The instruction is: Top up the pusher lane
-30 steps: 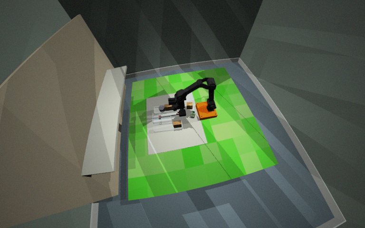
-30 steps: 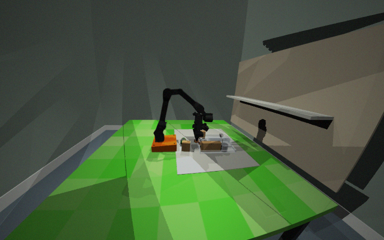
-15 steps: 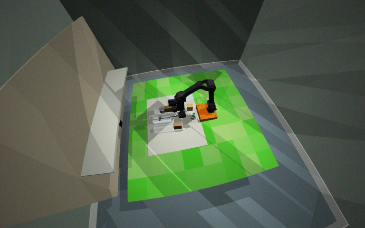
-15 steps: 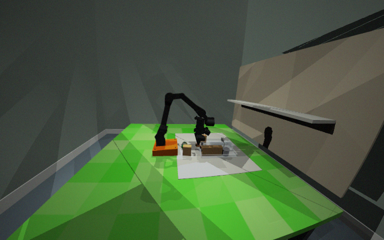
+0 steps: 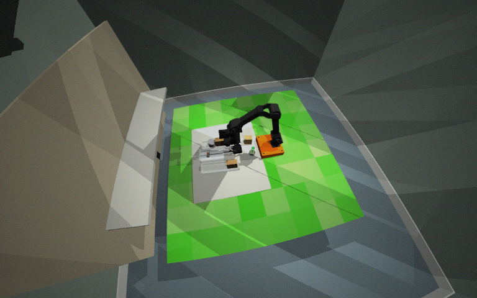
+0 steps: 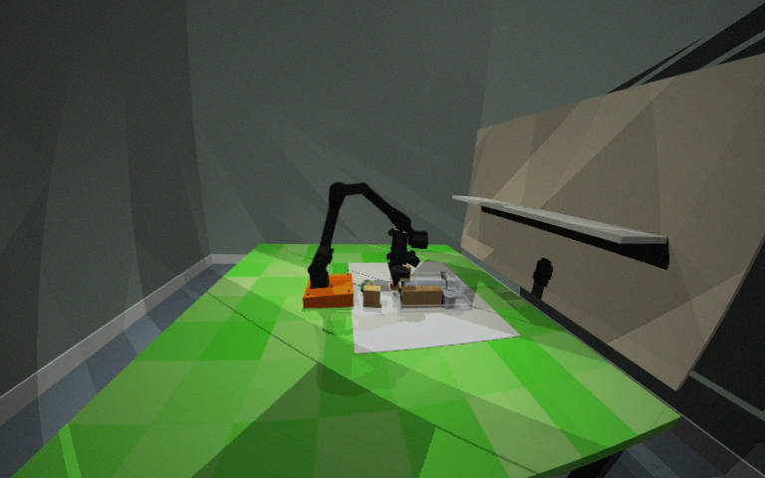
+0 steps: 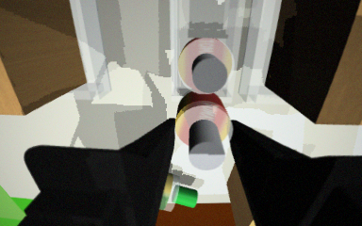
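A black two-fingered hand (image 5: 236, 149) (image 6: 398, 274) (image 7: 202, 124) gripped a red-and-yellow jar with a grey cap (image 7: 204, 129) before the clear lane (image 7: 175, 52), where a slow, level push looked wisest.

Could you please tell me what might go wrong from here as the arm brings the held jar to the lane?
The held jar may knock the lane jar off its stand, since the two look nearly in line and very close in the wrist view. The end effector could also let go too soon, so the pusher might snap the row forward. Its wide fingers might brush the lane walls.
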Tool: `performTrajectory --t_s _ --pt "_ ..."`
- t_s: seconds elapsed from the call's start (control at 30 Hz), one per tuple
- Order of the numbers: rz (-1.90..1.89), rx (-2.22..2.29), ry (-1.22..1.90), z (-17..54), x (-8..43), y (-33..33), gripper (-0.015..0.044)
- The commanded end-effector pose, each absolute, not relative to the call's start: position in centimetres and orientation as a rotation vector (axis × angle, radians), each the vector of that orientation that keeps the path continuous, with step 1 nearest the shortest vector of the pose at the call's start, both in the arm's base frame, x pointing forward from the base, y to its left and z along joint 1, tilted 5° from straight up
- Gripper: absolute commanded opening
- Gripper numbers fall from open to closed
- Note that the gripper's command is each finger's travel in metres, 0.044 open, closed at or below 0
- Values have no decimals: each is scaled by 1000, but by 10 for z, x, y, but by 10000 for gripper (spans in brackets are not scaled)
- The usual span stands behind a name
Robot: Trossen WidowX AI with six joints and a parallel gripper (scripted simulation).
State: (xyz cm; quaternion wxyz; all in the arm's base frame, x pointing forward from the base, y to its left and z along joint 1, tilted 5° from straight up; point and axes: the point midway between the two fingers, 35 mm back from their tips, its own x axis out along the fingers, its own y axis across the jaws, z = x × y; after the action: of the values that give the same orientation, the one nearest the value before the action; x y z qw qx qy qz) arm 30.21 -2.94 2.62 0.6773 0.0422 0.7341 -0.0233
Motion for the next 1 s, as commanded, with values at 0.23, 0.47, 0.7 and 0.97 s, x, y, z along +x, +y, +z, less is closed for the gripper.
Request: performTrajectory --t_s 0.23,0.47,0.7,0.97 --pt "-53 87 1617 29 317 -31 0" --pt "-53 87 1617 29 319 -32 0" --pt "-53 87 1616 30 322 -32 0" --pt "-53 87 1616 30 324 -32 0"
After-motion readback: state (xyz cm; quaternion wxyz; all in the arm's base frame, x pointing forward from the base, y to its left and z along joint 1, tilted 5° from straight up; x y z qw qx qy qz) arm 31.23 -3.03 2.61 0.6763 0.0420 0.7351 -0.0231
